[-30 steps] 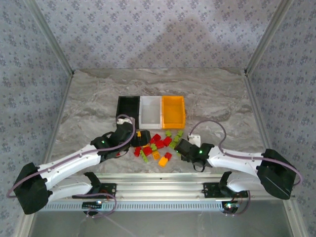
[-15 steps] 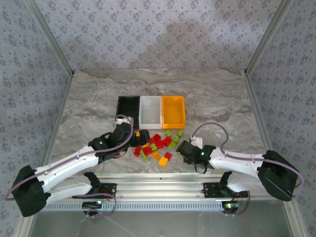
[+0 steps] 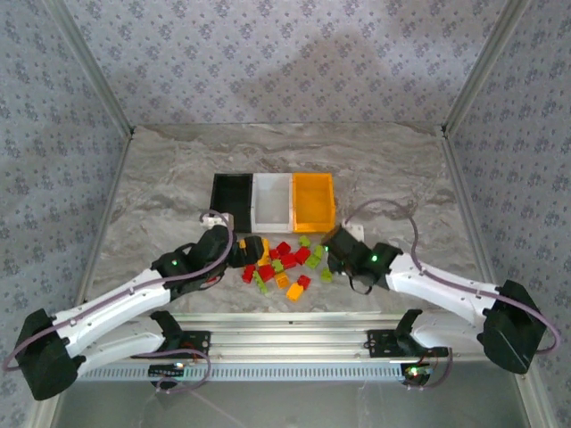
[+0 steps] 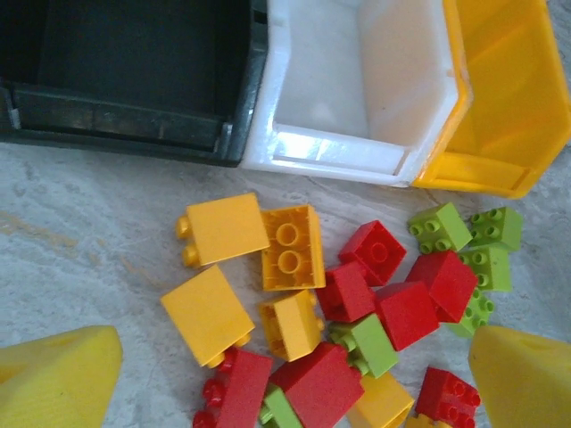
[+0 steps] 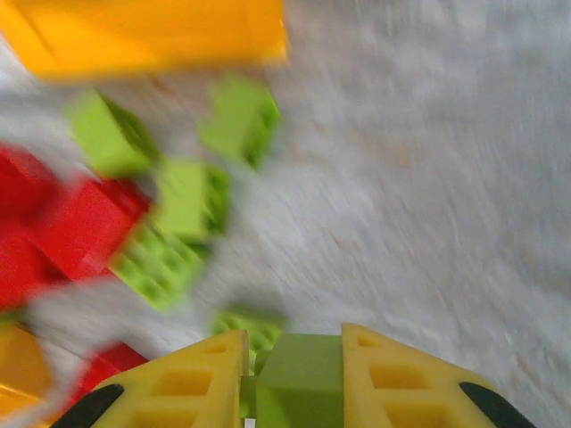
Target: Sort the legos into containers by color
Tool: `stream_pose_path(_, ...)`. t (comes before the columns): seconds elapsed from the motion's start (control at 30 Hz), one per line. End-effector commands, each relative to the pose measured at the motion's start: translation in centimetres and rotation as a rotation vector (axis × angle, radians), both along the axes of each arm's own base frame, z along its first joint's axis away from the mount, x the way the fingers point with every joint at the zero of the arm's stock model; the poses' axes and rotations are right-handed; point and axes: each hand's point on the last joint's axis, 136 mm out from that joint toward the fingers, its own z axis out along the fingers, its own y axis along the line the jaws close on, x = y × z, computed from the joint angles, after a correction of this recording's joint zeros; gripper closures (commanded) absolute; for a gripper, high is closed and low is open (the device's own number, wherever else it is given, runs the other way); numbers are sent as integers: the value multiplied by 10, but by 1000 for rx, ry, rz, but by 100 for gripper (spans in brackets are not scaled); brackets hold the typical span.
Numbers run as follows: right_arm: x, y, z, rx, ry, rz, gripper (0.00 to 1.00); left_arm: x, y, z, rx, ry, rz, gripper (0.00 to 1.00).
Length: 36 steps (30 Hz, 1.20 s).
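Right pincer (image 5: 293, 346) is clamped on a light green brick (image 5: 299, 385) at the right edge of the loose pile (image 3: 284, 263). Left pincer (image 4: 292, 357) stands wide apart above the red, orange and green bricks. Beyond them sit the black bin (image 4: 116, 116), white bin (image 4: 339, 147) and orange-yellow bin (image 4: 491, 169), joined in a row.

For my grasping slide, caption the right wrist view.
Right claw shut on a light green lego, loose red and green legos and the orange-yellow bin beyond.
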Motion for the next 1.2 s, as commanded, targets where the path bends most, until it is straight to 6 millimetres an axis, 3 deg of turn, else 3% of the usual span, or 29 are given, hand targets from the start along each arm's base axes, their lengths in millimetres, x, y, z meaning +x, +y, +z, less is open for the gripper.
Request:
stream_pose_path(0.0,41,14,26,-7,-77,46,81,-5,16,-6,29,-6,33,0)
stream_pose_path(0.13,99,28,32,12,-101,12,80,-10,26,-3,4,-29,56,0)
stream_pose_path(0.27,146,35,24,-53,-98,21,80,-14,39,1,-7,-47,91,0)
stream_pose_path(0.37,173,42,20,-60,-94,15,80,-18,47,0,-12,-46,115,0)
stream_pose_path(0.47,187,45,11,-60,-77,8,78,-21,51,-2,-17,-40,129,0)
stream_pose_path(0.57,196,47,8,-60,-79,-3,73,-23,55,-4,-15,-38,135,0)
stream_pose_path(0.67,203,48,11,-54,-90,-13,59,-24,58,-4,-9,-37,141,0)
stream_pose_path(0.8,209,50,30,-26,-131,-19,38,-25,63,-3,-2,-32,156,0)
stream_pose_path(0.87,208,52,42,-7,-160,-12,33,-26,65,-2,-4,-32,159,0)
stream_pose_path(1.03,187,52,76,60,-232,3,29,-25,69,5,-9,-43,177,0)
stream_pose_path(1.13,163,54,103,105,-303,30,26,-24,70,11,-10,-50,182,0)
stream_pose_path(1.17,150,51,98,97,-303,39,26,-24,70,13,-10,-52,184,0)
